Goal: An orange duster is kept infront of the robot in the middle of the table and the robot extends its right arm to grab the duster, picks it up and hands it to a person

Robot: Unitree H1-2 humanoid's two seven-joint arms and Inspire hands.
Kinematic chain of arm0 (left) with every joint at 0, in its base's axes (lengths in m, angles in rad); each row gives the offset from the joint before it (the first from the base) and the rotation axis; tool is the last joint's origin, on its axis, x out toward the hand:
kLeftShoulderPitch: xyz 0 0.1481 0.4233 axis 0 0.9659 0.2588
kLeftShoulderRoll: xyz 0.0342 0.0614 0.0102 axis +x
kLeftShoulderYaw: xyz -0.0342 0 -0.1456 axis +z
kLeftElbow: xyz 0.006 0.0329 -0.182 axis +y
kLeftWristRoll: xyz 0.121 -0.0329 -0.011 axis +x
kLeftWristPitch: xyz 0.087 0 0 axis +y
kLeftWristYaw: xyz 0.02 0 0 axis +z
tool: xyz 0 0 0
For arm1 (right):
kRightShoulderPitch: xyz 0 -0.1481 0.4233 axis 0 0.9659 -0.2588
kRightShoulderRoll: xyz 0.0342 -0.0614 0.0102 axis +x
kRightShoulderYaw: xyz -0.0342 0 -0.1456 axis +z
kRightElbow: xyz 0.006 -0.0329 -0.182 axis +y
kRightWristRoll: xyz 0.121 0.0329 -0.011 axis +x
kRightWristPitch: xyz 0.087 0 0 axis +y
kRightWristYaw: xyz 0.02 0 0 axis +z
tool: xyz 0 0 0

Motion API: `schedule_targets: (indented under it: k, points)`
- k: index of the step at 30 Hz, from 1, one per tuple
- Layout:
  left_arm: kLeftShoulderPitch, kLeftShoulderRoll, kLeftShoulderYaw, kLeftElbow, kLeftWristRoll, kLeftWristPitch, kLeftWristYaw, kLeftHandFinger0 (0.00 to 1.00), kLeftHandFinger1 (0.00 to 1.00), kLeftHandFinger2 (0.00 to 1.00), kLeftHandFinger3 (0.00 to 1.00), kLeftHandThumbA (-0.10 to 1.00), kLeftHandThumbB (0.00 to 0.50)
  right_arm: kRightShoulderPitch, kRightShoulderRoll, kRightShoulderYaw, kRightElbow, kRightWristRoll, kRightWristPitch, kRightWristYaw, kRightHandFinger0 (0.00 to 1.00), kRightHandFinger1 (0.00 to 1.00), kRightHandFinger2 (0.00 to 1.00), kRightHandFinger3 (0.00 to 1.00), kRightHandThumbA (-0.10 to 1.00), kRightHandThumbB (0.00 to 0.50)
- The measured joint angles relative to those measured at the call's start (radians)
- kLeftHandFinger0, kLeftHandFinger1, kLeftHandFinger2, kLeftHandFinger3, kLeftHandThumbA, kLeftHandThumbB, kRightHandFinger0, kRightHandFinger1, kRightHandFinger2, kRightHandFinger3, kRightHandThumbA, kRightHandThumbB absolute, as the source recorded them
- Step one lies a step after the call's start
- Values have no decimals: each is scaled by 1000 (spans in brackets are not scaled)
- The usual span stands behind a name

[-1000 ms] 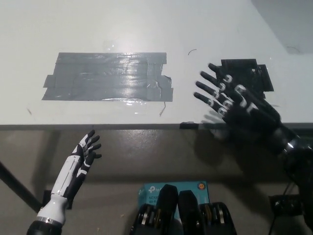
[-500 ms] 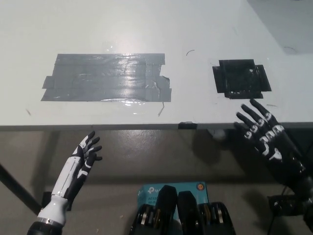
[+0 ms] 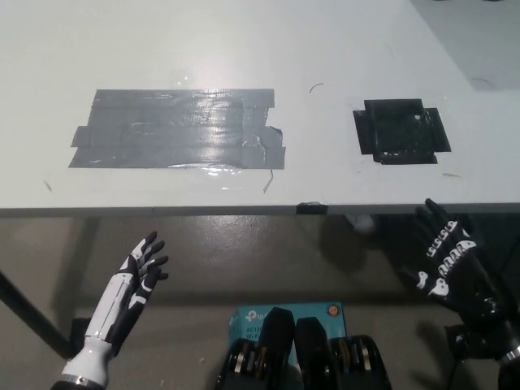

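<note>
No orange duster shows anywhere on the table; only a grey tape patch and a black tape square lie on it. The right hand, released and holding nothing, sits below the table's near edge, having drawn back from beside the black square. The left hand rests released below that edge. The handover looks finished, so the next move is likely settling to rest.

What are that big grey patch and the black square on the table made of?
The grey patch looks like overlapping strips of duct tape: glossy, wrinkled, with uneven strip ends. The black square seems to be darker tape, also layered, with a slight sheen. The table looks like smooth, matte white laminate, though that is uncertain.
</note>
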Motion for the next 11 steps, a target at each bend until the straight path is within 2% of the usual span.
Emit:
schedule_targets:
  k: [6,11]
  points:
    - [4,0,0,-3,1,0,0,854,941,986,1000,956,142,0,-17,30,11,-108,-83,-21,1000,1000,1000,1000,1000,304]
    - [12,0,0,-4,7,-4,1,922,1000,1000,1000,973,154,1,-34,43,11,-176,-133,-32,1000,1000,1000,1000,1000,326]
